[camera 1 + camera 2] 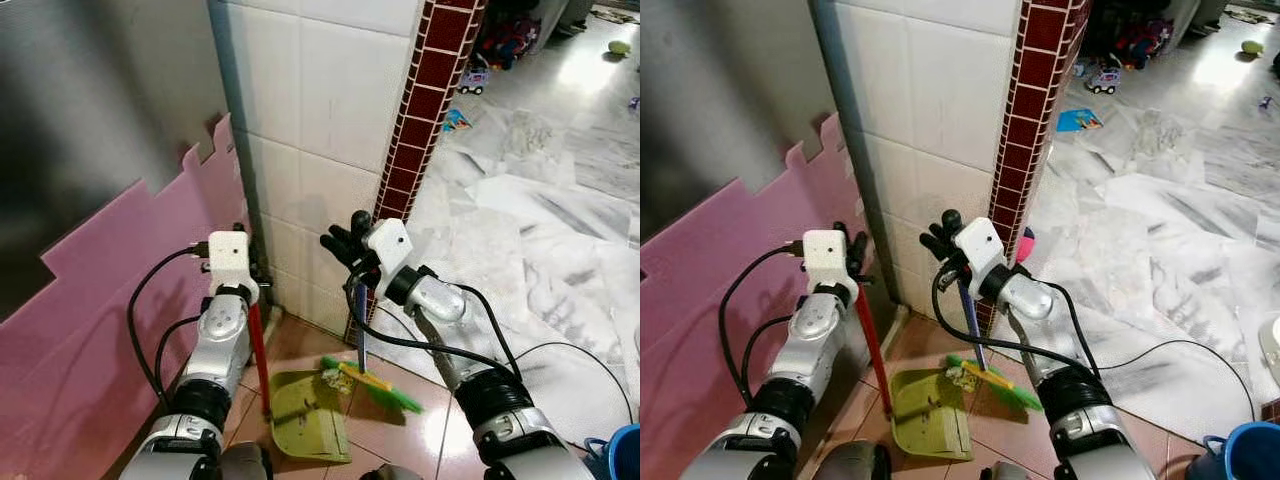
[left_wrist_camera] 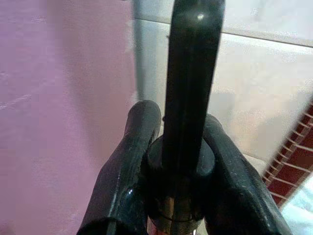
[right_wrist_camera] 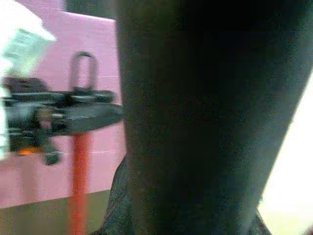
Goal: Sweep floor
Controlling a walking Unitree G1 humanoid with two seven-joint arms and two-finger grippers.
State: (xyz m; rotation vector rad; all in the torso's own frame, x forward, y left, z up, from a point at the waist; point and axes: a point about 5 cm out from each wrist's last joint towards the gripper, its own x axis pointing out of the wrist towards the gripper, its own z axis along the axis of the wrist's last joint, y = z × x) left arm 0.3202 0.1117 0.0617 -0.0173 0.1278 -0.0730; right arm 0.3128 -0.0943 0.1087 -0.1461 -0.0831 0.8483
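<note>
Where terracotta floor meets white marble | tiled wall corner | dustpan down

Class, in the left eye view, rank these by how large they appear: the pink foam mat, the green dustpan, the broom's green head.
1. pink foam mat
2. green dustpan
3. broom's green head

The mat sits nearer the camera, so its true lead is unsure.

Green dustpan beside green broom
</note>
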